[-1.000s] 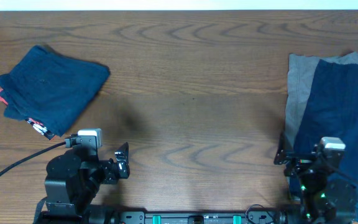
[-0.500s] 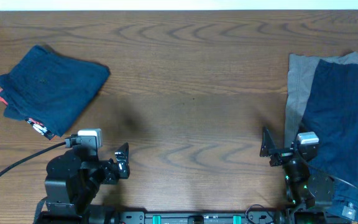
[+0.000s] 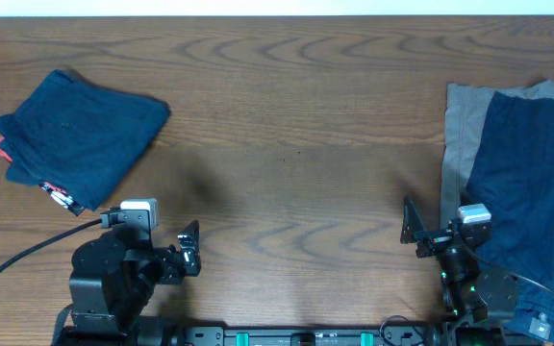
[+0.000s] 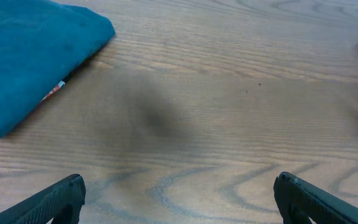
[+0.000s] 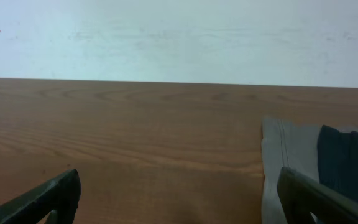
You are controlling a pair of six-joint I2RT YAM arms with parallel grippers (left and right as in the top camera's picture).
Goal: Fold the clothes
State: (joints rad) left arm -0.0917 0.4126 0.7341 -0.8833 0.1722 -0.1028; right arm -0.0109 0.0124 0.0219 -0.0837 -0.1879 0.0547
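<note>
A folded dark blue garment (image 3: 75, 135) lies at the table's far left, with a bit of red at its left edge; it also shows in the left wrist view (image 4: 23, 59). At the right edge lies a dark navy garment (image 3: 532, 183) on top of a grey piece (image 3: 460, 135); both show in the right wrist view, grey (image 5: 288, 158) and navy (image 5: 350, 165). My left gripper (image 3: 190, 248) is open and empty near the front edge; its fingers frame bare wood (image 4: 179, 199). My right gripper (image 3: 421, 231) is open and empty, just left of the grey piece (image 5: 179, 199).
The wooden table (image 3: 296, 144) runs between the two piles. A black cable (image 3: 17, 255) leads to the camera on the left gripper. A pale wall (image 5: 179, 37) stands behind the table's far edge.
My right gripper has swung left off the navy garment and now stands over bare wood beside the grey piece. The left arm has not moved.
</note>
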